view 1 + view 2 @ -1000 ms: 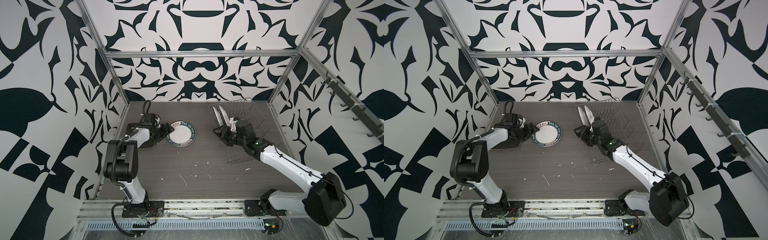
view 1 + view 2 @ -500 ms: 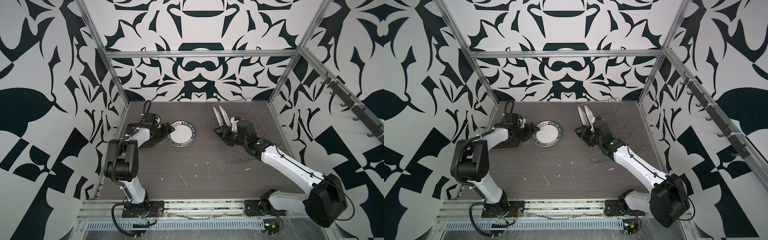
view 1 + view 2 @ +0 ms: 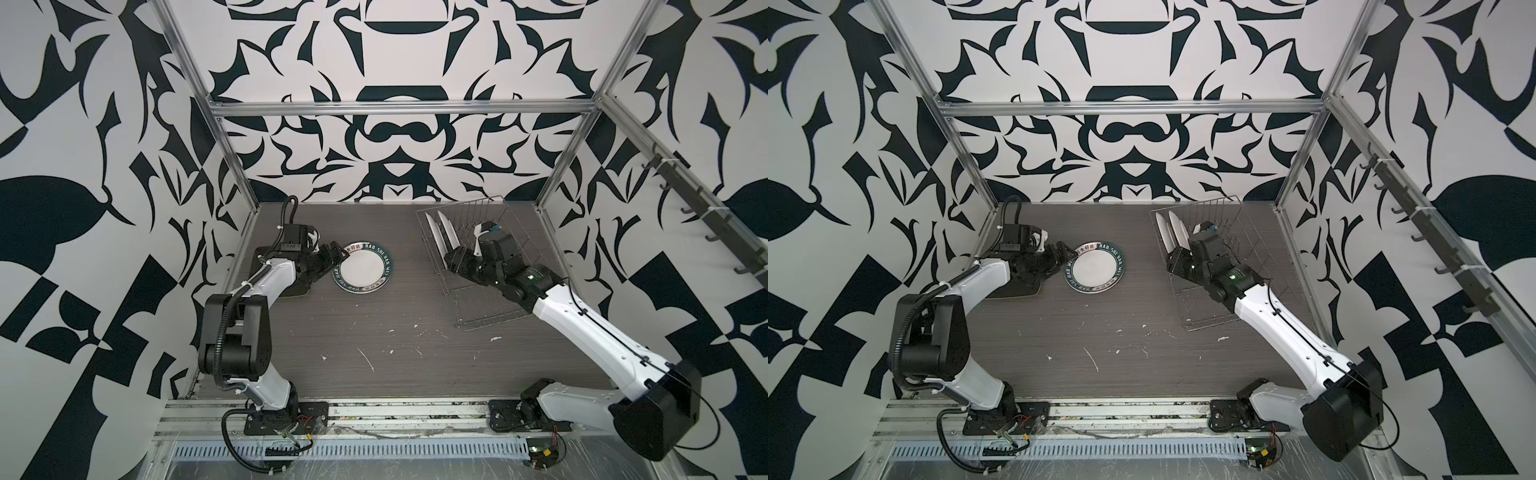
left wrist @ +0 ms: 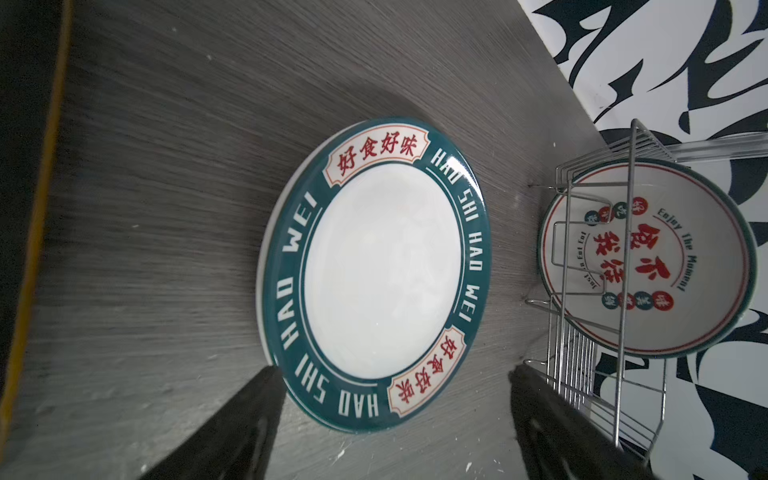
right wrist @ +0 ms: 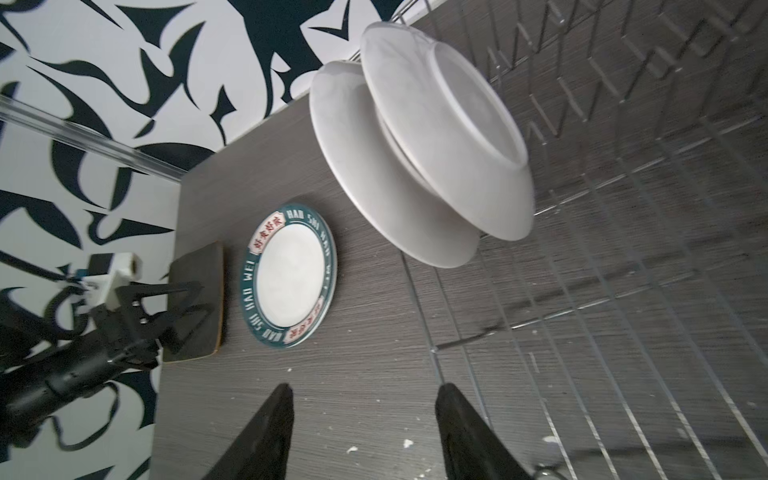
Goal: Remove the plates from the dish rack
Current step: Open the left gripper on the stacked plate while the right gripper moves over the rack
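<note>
A white plate with a teal lettered rim (image 3: 363, 267) (image 3: 1095, 268) (image 4: 374, 274) (image 5: 291, 274) lies flat on the table. My left gripper (image 3: 337, 258) (image 3: 1068, 255) (image 4: 395, 374) is open at its back-left rim, fingers wide on either side of the edge, holding nothing. A dark rounded-square plate (image 3: 301, 289) (image 5: 199, 299) lies under the left arm. Two plates (image 3: 440, 232) (image 3: 1173, 232) (image 5: 436, 145) stand on edge at the left end of the dish rack (image 3: 490, 307) (image 3: 1208, 320); the outer one shows red characters (image 4: 648, 266). Just in front of them my right gripper (image 3: 451, 259) (image 3: 1173, 262) (image 5: 365, 388) is open and empty.
White crumbs (image 3: 368, 359) are scattered over the front middle of the dark wood-grain table. The rack's taller wire end (image 3: 478, 212) stands near the back wall. Patterned walls and metal frame posts enclose the table on three sides.
The left gripper's jaws have spread a little wider beside the teal-rimmed plate. The right wrist has edged slightly to the right.
</note>
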`<state>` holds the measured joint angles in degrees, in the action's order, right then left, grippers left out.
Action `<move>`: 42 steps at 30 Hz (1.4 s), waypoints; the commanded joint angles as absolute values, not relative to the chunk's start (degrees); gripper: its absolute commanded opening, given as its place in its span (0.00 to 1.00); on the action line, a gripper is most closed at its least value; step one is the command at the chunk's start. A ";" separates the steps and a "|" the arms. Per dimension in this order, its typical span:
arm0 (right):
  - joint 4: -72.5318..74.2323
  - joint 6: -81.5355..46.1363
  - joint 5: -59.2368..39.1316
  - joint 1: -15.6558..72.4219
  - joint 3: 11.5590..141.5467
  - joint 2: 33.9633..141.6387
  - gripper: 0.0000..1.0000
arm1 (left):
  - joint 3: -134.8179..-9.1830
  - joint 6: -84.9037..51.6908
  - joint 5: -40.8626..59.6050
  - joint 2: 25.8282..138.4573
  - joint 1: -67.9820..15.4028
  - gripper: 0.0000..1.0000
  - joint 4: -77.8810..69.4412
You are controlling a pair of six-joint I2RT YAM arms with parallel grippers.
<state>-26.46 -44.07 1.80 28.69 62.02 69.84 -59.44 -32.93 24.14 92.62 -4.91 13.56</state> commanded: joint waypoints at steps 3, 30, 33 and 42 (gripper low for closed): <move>-35.32 -35.74 9.79 29.04 67.98 72.45 0.59 | -57.78 -32.70 26.99 89.50 -5.14 0.89 14.69; -51.30 -15.56 38.52 34.30 101.71 105.03 0.62 | -53.83 -35.53 31.83 86.35 -5.27 0.90 11.95; -53.70 -14.79 39.61 34.12 105.23 108.15 0.62 | -53.57 -35.58 31.93 86.48 -5.27 0.90 11.95; -55.55 -13.79 41.92 33.32 108.98 111.87 0.58 | -53.18 -35.44 31.76 86.11 -5.27 0.90 12.04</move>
<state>-53.76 -14.57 39.05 33.71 106.21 112.86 -53.82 -35.40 31.16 87.48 -5.17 11.99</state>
